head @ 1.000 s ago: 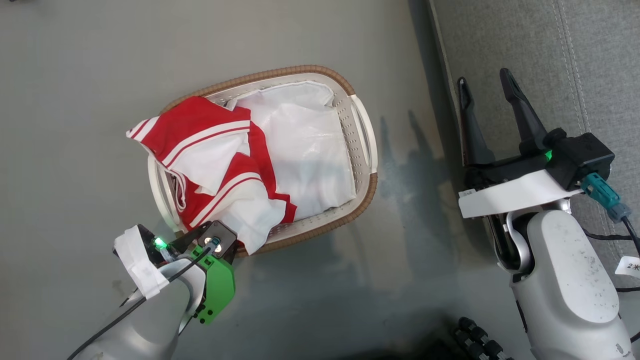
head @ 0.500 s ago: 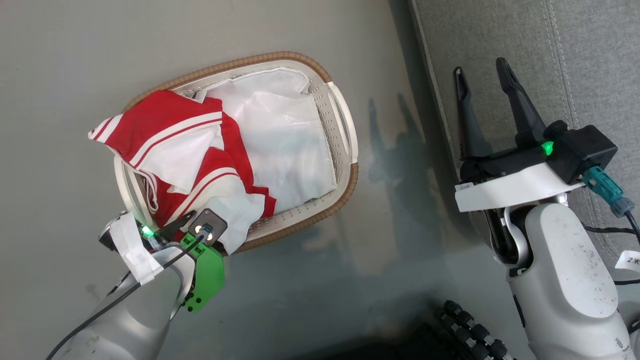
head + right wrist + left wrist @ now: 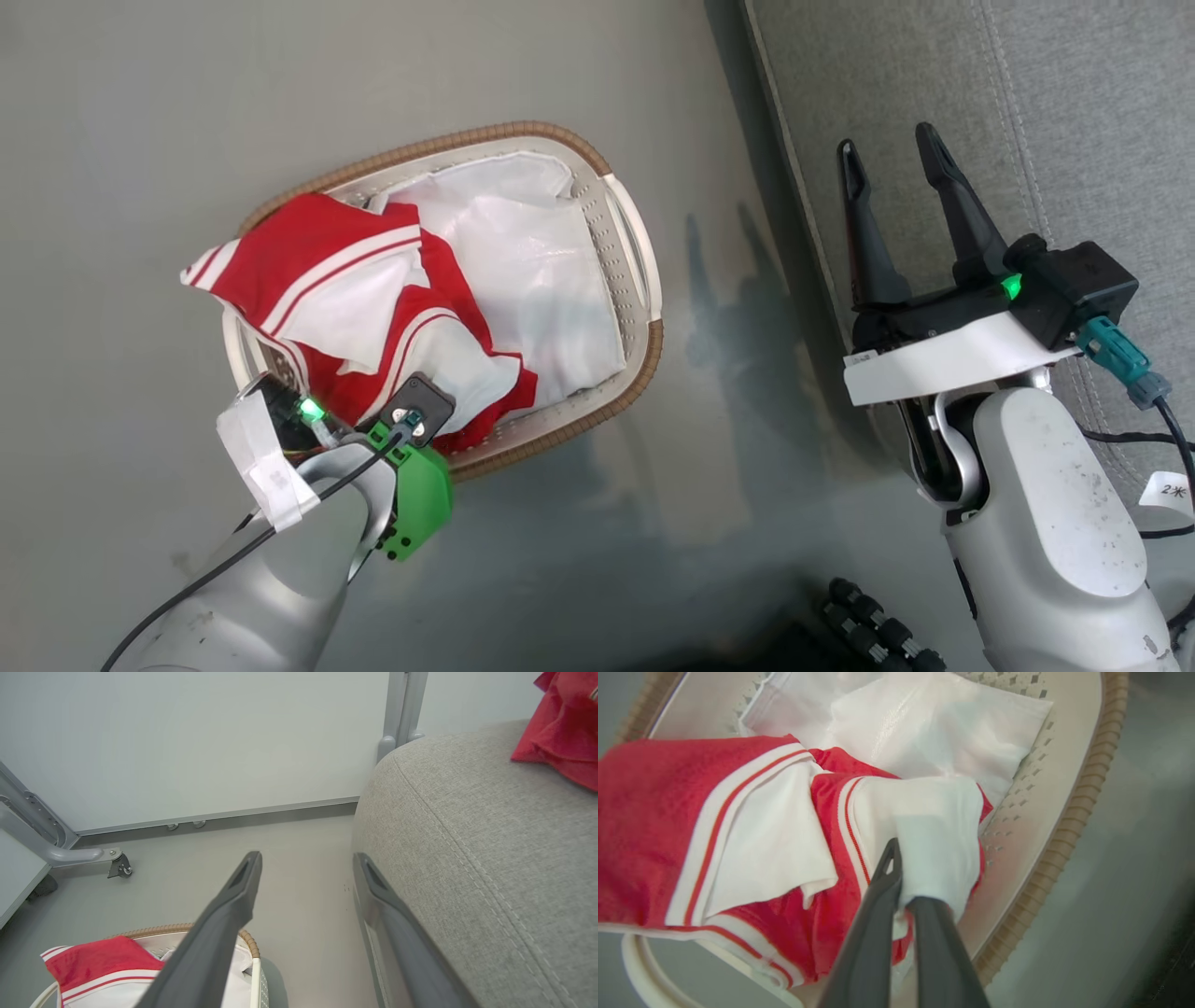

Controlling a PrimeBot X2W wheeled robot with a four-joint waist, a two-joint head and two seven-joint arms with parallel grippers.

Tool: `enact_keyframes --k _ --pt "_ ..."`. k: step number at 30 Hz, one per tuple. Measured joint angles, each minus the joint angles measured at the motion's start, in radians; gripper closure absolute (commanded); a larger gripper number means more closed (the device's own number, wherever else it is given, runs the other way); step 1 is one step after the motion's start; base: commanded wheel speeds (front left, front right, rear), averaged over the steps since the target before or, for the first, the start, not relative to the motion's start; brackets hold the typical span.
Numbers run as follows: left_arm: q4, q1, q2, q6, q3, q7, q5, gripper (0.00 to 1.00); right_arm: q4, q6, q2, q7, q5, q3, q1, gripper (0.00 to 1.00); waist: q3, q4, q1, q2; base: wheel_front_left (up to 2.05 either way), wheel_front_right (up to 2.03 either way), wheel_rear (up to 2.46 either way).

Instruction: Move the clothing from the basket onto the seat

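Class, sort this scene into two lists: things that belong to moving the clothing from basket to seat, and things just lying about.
Job: red-and-white garment; basket; seat; second red garment, on the seat; left end effector, shut on the first garment.
Lying about: white liner sheet; castor-footed frame.

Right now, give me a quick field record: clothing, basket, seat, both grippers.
clothing: red-and-white garment heaped in the basket, one corner hanging over the rim
basket: on the floor, white liner inside
seat: grey cushion on the robot's right of the basket; red fabric lies on it
left gripper: shut on a white panel of the garment
right gripper: open, empty, at the seat's edge
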Motion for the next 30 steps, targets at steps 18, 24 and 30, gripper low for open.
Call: enact_keyframes --k 18,24,30 --pt "-0.417 0.073 0.126 -0.008 0.03 -0.042 -0.03 1.0 0.105 0.0 0.0 0.0 -0.06 -0.01 0.112 0.0 -0.268 0.052 0.0 0.0 0.0 0.0 0.0" --pt "-0.537 0.064 0.183 -0.012 0.004 -0.023 -0.032 1.0 0.137 0.0 0.0 0.0 -0.069 0.002 0.172 0.0 -0.394 0.068 -0.0001 0.0 0.0 0.0 0.0" --pt "-0.66 -0.015 0.245 -0.014 -0.02 0.05 -0.058 1.0 0.151 0.0 0.0 0.0 -0.067 0.036 0.206 0.0 -0.512 0.082 -0.0001 0.0 0.0 0.0 0.0"
